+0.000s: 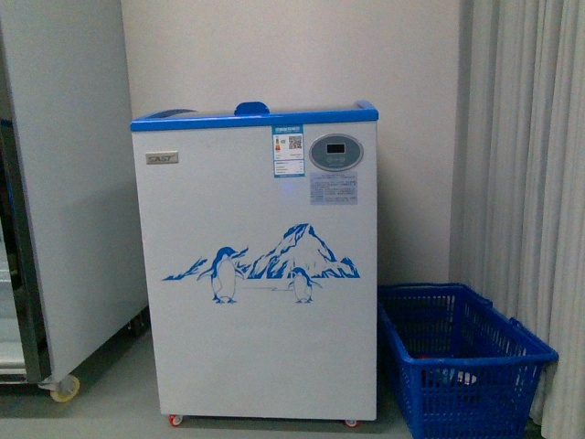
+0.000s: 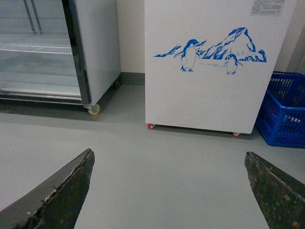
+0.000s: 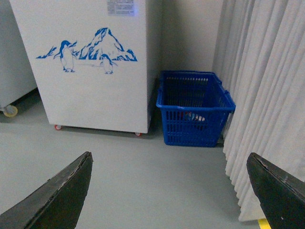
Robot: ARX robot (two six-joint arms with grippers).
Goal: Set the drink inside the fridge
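Note:
The fridge [image 1: 260, 274] is a white chest cooler with a blue top rim, a penguin-and-mountain picture and an oval grey display, standing straight ahead against the wall. It also shows in the left wrist view [image 2: 209, 67] and the right wrist view [image 3: 90, 62]. No drink shows clearly; something pale and red lies low inside the blue basket [image 3: 193, 117]. My left gripper [image 2: 169, 191] is open and empty above bare grey floor. My right gripper [image 3: 169, 191] is open and empty above the floor, short of the basket. Neither arm shows in the front view.
A blue plastic shopping basket [image 1: 457, 352] stands on the floor right of the fridge. A tall grey upright cabinet [image 1: 64, 183] with a glass door [image 2: 38, 52] stands on castors at the left. White curtains [image 1: 535, 183] hang along the right.

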